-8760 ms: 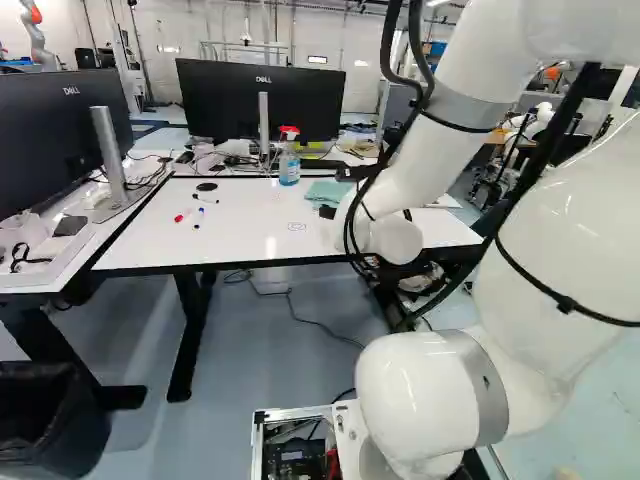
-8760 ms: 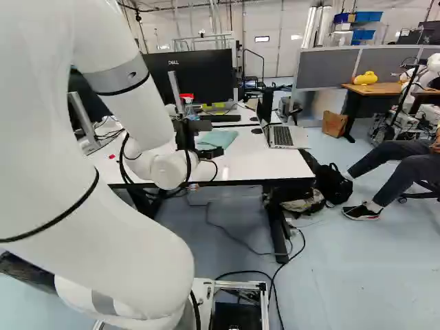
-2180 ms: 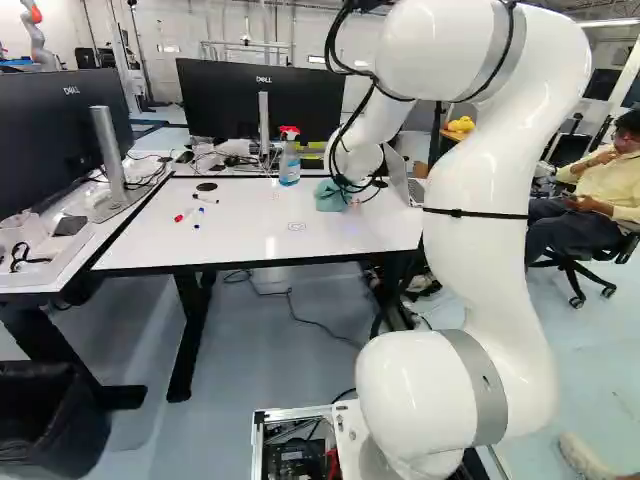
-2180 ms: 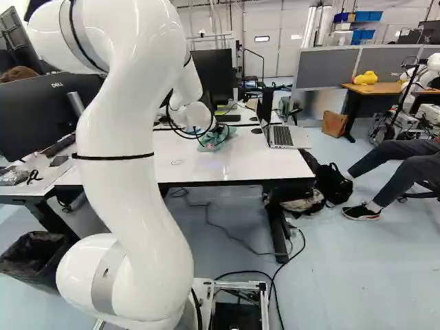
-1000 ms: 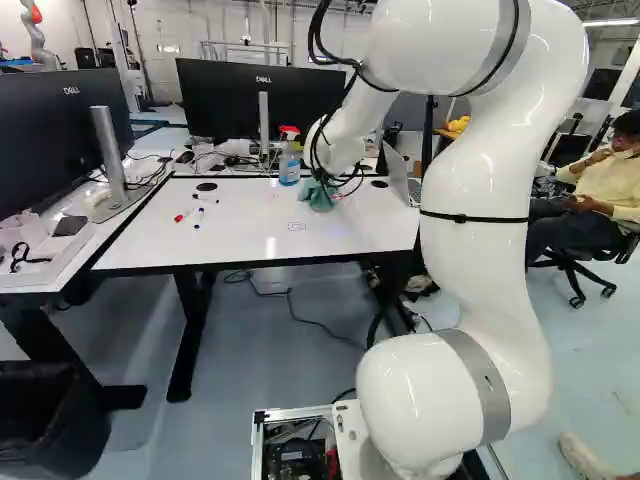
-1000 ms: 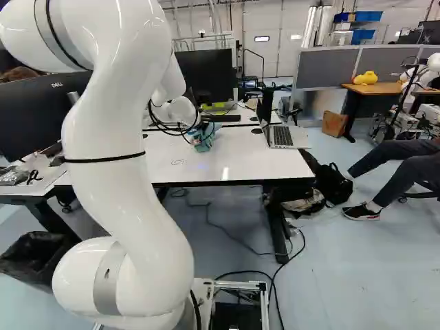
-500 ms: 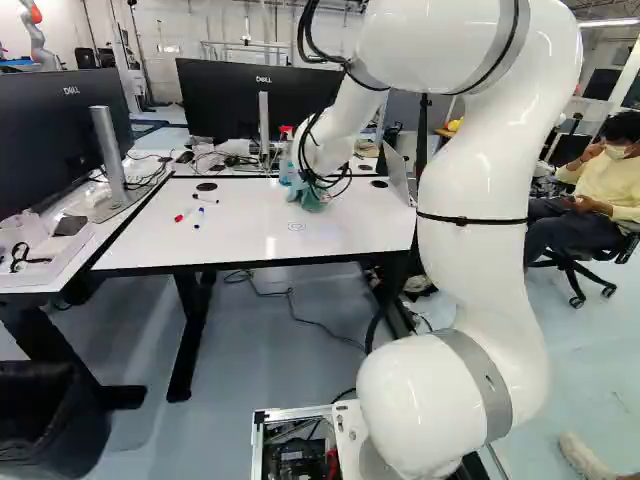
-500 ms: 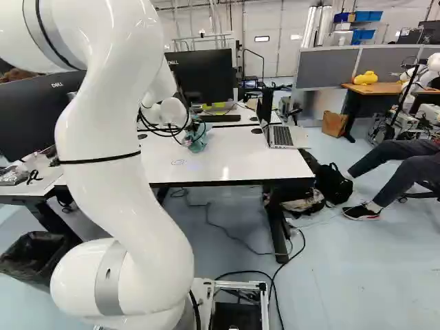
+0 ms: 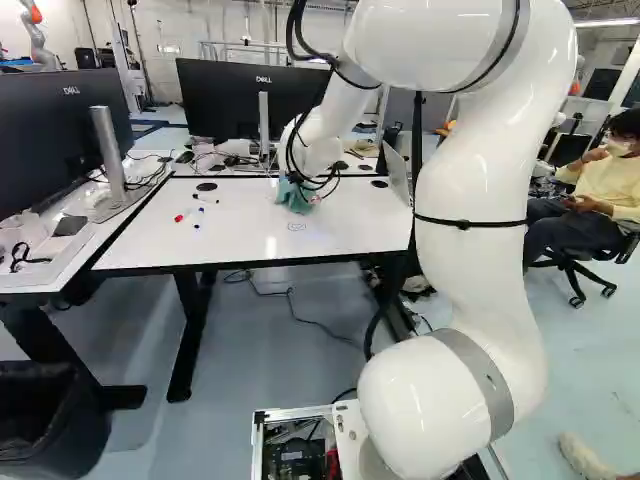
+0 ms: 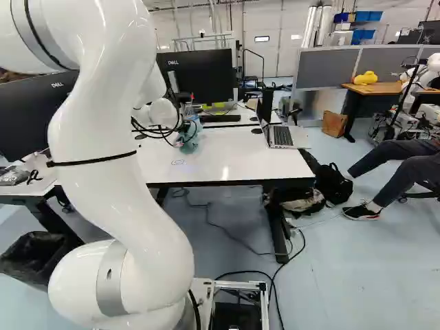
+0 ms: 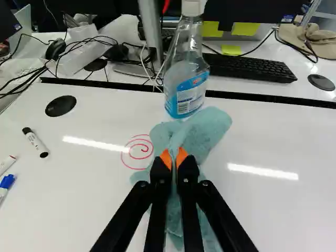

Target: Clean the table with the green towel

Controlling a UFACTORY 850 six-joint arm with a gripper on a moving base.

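Well, the green towel (image 11: 203,131) is bunched on the white table (image 9: 150,240), its folds spreading ahead of and under the gripper (image 9: 297,180). Seen from the wrist, the two fingers are pinched nearly together, their orange pads (image 11: 182,156) pressing a fold of the cloth between them. Right beside the towel there's a red spiral (image 11: 139,152) drawn on the tabletop. Just ahead stands a clear spray bottle (image 11: 186,79), upright, with bluish liquid inside around its label; whether the cloth touches it, I can't tell. Off to one side lie three markers, one black-capped (image 11: 35,142), one blue-capped (image 11: 5,184) and one whose end shows red (image 11: 7,164), near a round black disc (image 11: 60,106). Beyond the seam sits a black keyboard (image 11: 249,67). At the right of the table in the right base view, a laptop (image 10: 282,136) is open. Down at the left of that view, a bin (image 10: 34,254) has a dark liner; its contents I can't make out. By the arm's foot, an open metal-framed box (image 9: 262,440) holds electronics and red wiring.
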